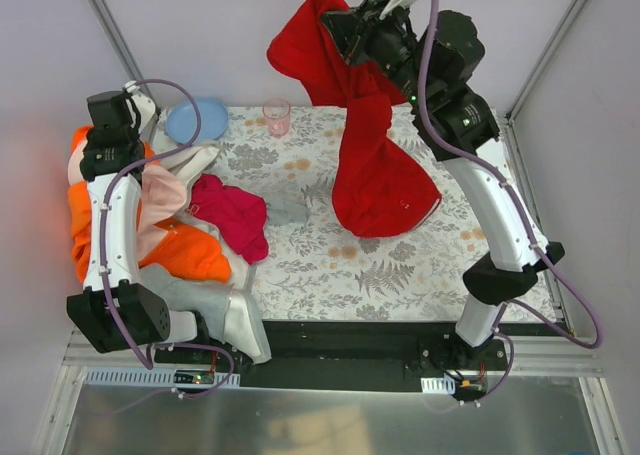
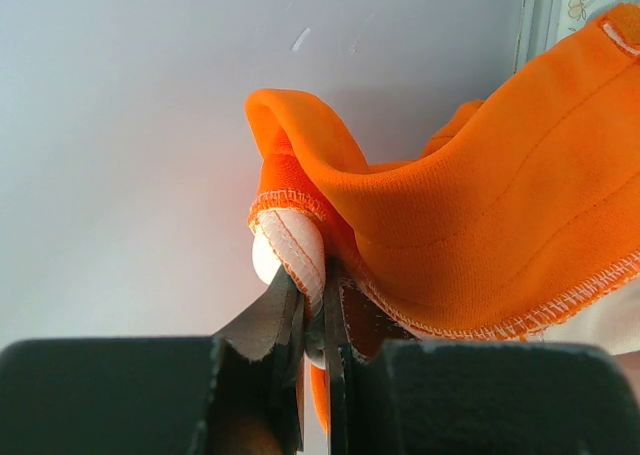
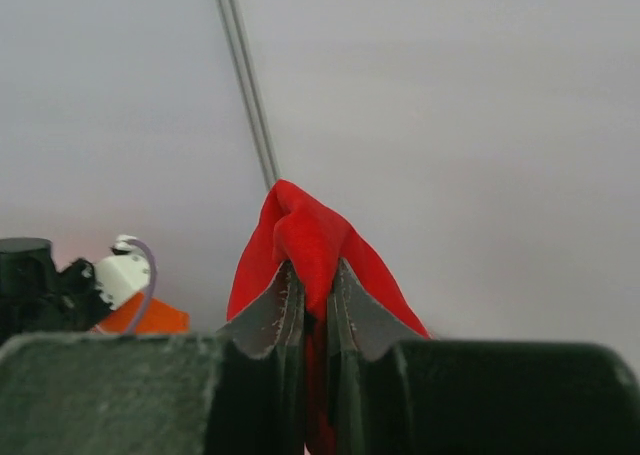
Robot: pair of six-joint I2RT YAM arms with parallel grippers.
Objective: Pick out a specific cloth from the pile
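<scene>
The cloth (image 1: 378,180) hangs near the middle, tail pooling on the table (image 1: 400,270), a bunched fold nipped in the right gripper (image 3: 313,275), soft, light and floppy, so 1 pinched fold should carry it, while the left gripper (image 2: 318,285) clamps an orange cloth (image 2: 480,225) from the pile (image 1: 190,250) at left.

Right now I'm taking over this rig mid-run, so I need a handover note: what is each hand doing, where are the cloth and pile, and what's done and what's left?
Left hand: shut on an orange cloth at the pile, table left.
Right hand: shut on the red cloth, held high; its lower end looks to reach the table.
Done: red cloth is out of the pile, apart from it.
Left: probably set it down away from the pile, then open both hands.
</scene>
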